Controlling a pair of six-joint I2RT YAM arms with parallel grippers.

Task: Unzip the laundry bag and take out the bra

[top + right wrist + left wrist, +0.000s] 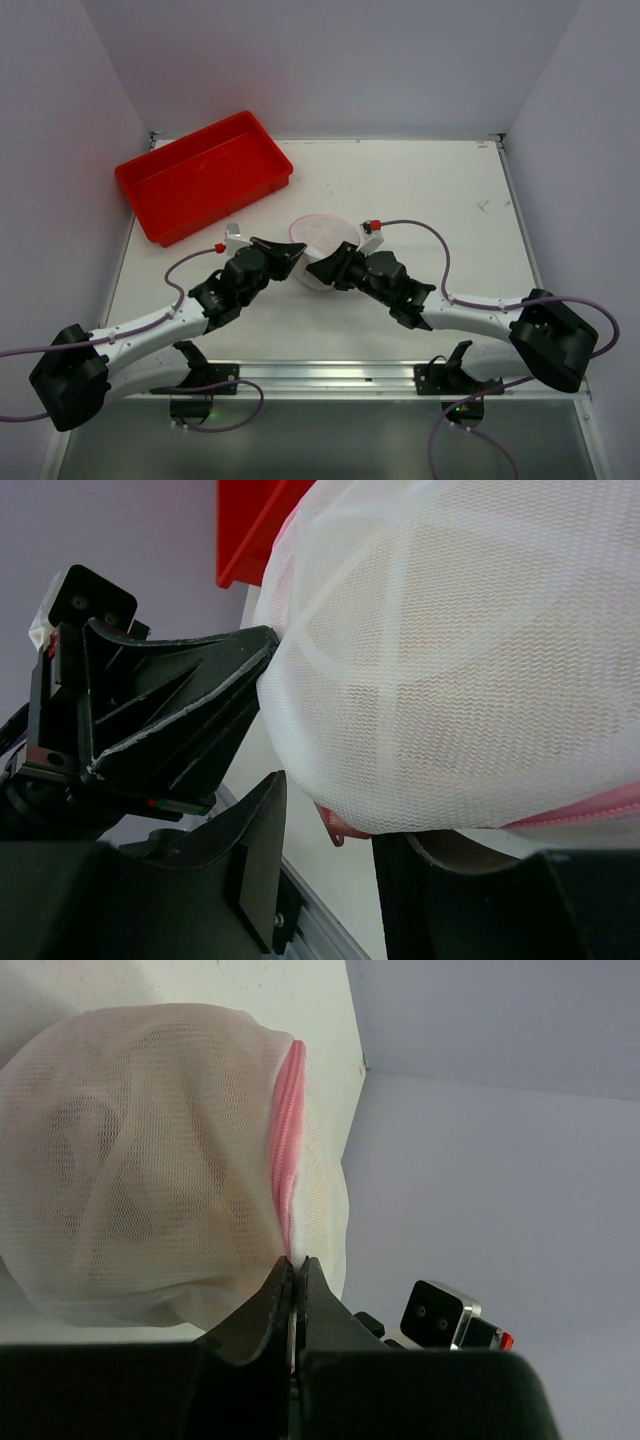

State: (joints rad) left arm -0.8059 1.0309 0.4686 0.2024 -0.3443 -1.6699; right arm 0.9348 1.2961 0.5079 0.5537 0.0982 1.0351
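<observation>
Since the laundry bag (322,240) is light, floppy mesh over the soft bra (130,1180), we have the left gripper (297,1270) clenched on its zipper rim (285,1130) and reckon that is the firm hold.

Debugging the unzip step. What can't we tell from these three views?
- Bra: left wrist view, only a dim shape through the laundry bag mesh; straps unreadable.
- Zipper: slider not found; the left tool covers its lower end, and from above both tools hide the bag's near rim.
- Right tool: right wrist view, the bag bulges into its gap; gripping or only touching, unclear.
</observation>
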